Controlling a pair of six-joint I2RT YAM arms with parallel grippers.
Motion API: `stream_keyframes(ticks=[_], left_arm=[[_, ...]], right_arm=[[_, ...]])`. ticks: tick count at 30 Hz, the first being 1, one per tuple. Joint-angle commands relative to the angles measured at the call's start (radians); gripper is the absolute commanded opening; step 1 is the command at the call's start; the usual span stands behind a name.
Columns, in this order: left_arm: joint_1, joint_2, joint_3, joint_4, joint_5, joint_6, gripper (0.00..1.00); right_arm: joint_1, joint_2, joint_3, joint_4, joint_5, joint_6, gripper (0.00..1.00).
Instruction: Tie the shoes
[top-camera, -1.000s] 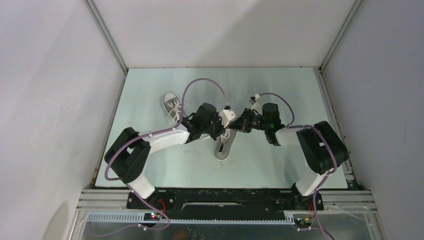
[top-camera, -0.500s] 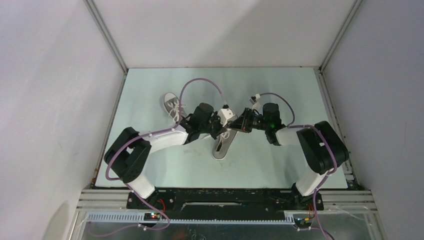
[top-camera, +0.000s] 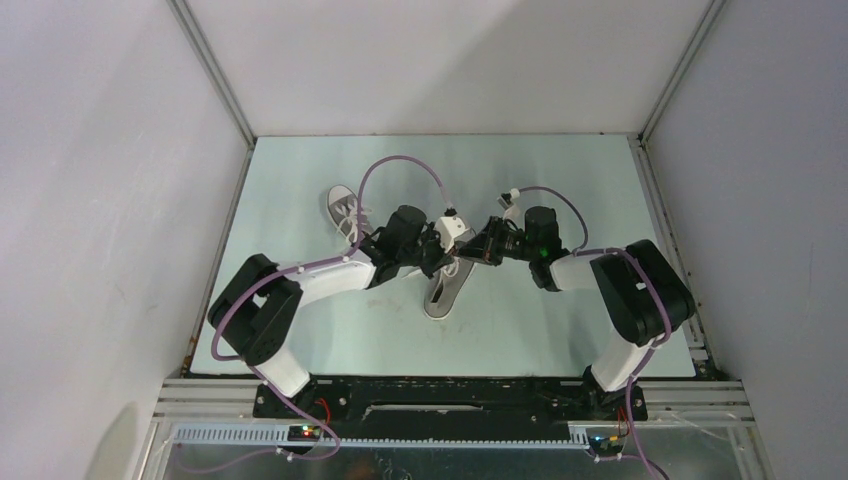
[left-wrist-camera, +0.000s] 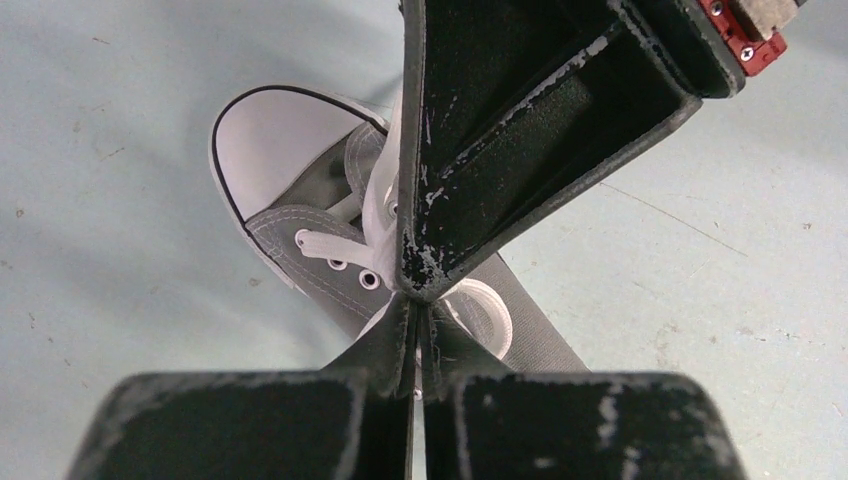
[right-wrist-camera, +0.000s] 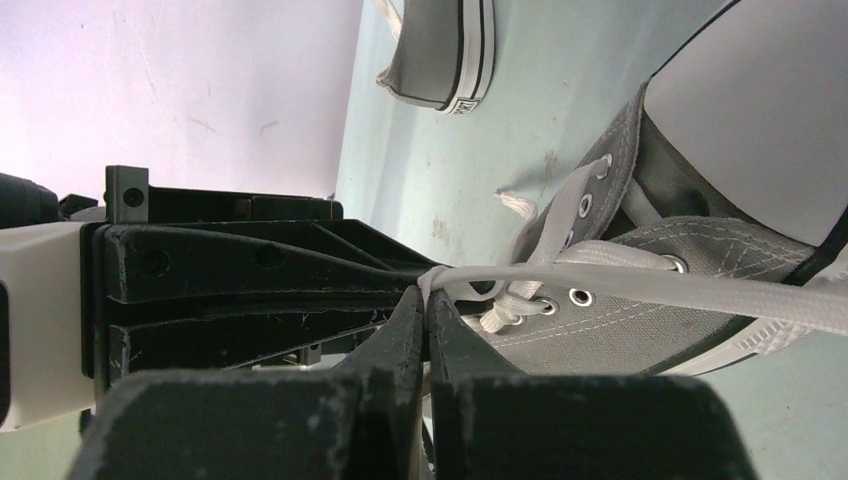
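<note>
One grey sneaker (top-camera: 437, 295) with a white toe cap lies mid-table under both grippers. It shows in the left wrist view (left-wrist-camera: 300, 240) and in the right wrist view (right-wrist-camera: 640, 300). My left gripper (top-camera: 447, 256) (left-wrist-camera: 418, 318) is shut, and a white lace (left-wrist-camera: 383, 205) runs down into its tips. My right gripper (top-camera: 468, 252) (right-wrist-camera: 427, 296) is shut on a loop of the same lace (right-wrist-camera: 620, 283), which stretches taut across the shoe. The two grippers meet tip to tip over the eyelets. The second sneaker (top-camera: 345, 208) (right-wrist-camera: 440, 55) lies apart at the far left.
Grey walls close in the pale green table (top-camera: 560, 330) on three sides. The left arm's purple cable (top-camera: 400, 163) arches over the far part of the table. The right arm's cable (top-camera: 560, 200) loops behind its wrist.
The left wrist has drawn slightly left and back. The near sneaker has shifted a little left with it. Both grippers stay shut at the laces.
</note>
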Motion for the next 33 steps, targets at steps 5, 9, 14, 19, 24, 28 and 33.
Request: stream_keyframes(ticks=[5, 9, 14, 19, 24, 28, 33], left_arm=[[0.004, -0.07, 0.021, -0.053, -0.101, -0.018, 0.12], [0.005, -0.116, 0.018, -0.104, -0.151, -0.062, 0.4], [0.004, -0.22, -0.051, -0.112, -0.185, -0.169, 0.58], [0.005, -0.315, -0.14, -0.141, -0.225, -0.305, 0.41], [0.002, -0.262, -0.191, -0.176, -0.225, -0.441, 0.14], [-0.036, -0.215, -0.249, -0.092, -0.261, -0.543, 0.08], [-0.098, -0.142, -0.232, -0.064, -0.279, -0.597, 0.06]], right_arm=[[-0.002, 0.005, -0.001, 0.029, -0.012, 0.003, 0.0], [-0.007, 0.008, 0.0, 0.003, -0.001, -0.022, 0.0], [-0.007, 0.025, -0.001, -0.008, 0.002, -0.039, 0.0], [-0.006, 0.01, 0.0, -0.036, 0.017, -0.066, 0.0], [-0.003, -0.001, 0.001, -0.062, 0.033, -0.086, 0.0], [0.0, 0.004, 0.0, -0.064, 0.038, -0.09, 0.0], [0.006, -0.004, 0.001, -0.072, 0.046, -0.099, 0.0]])
